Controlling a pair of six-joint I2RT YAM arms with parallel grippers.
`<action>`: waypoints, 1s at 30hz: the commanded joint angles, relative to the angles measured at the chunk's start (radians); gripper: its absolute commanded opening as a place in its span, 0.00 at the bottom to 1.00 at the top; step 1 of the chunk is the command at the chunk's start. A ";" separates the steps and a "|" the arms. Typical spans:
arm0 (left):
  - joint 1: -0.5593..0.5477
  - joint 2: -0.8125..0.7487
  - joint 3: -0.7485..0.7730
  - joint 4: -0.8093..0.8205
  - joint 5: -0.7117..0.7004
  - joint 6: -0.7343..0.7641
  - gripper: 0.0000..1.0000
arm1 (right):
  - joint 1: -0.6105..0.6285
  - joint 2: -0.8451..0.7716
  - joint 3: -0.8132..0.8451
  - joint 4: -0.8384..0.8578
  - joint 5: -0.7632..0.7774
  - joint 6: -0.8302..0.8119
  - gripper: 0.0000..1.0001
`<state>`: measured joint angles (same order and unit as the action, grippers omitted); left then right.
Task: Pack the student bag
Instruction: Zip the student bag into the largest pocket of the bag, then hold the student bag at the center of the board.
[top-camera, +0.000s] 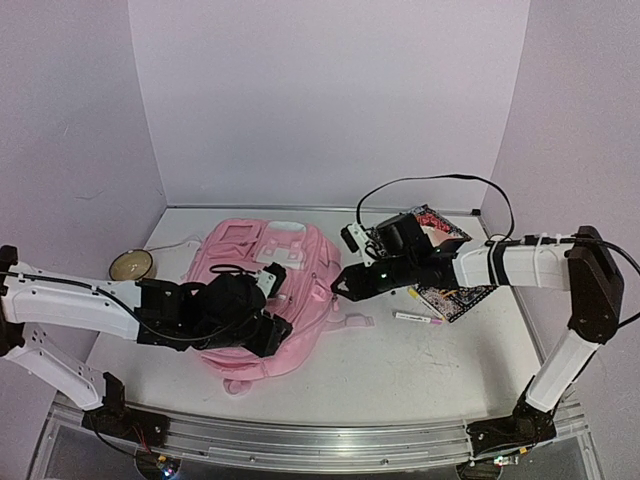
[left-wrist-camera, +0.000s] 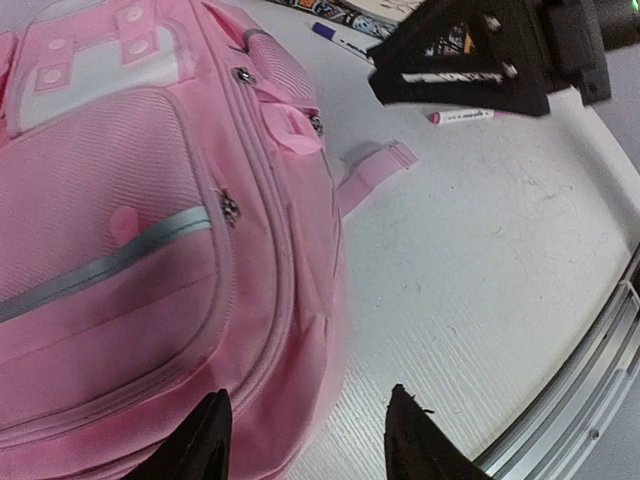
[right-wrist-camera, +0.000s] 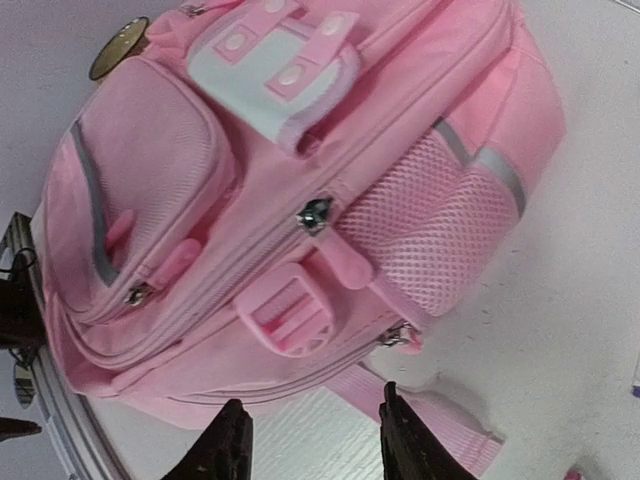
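Note:
The pink student bag (top-camera: 305, 262) lies flat in the middle of the table, its zips shut. My left gripper (top-camera: 278, 338) is open and empty, low over the bag's near right edge; in the left wrist view (left-wrist-camera: 310, 440) one finger is over the bag (left-wrist-camera: 130, 250) and the other over bare table. My right gripper (top-camera: 340, 286) is open and empty at the bag's right side. In the right wrist view (right-wrist-camera: 315, 440) it hovers above a pink strap (right-wrist-camera: 430, 400), just short of the buckle (right-wrist-camera: 285, 310) and a zip pull (right-wrist-camera: 315, 215) on the bag (right-wrist-camera: 300, 150).
A pink-capped marker (top-camera: 418, 319) lies right of the bag, also seen in the left wrist view (left-wrist-camera: 462, 116). A patterned book (top-camera: 450, 297) lies under the right arm. A round gold tin (top-camera: 131, 264) sits at the far left. A metal rail (top-camera: 320, 440) runs along the near edge.

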<state>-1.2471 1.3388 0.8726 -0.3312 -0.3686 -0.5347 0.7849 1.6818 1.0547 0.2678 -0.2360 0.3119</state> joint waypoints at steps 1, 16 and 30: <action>0.095 -0.064 0.055 -0.102 -0.062 -0.046 0.55 | 0.008 0.018 0.067 -0.001 -0.156 -0.121 0.49; 0.320 -0.140 -0.068 -0.132 0.008 -0.119 0.67 | 0.012 0.263 0.370 -0.005 -0.404 -0.248 0.78; 0.324 -0.092 -0.129 -0.075 0.057 -0.158 0.67 | 0.043 0.406 0.435 -0.007 -0.483 -0.204 0.82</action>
<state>-0.9280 1.2404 0.7698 -0.4461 -0.3426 -0.6633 0.8073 2.0704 1.4616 0.2693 -0.6480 0.0985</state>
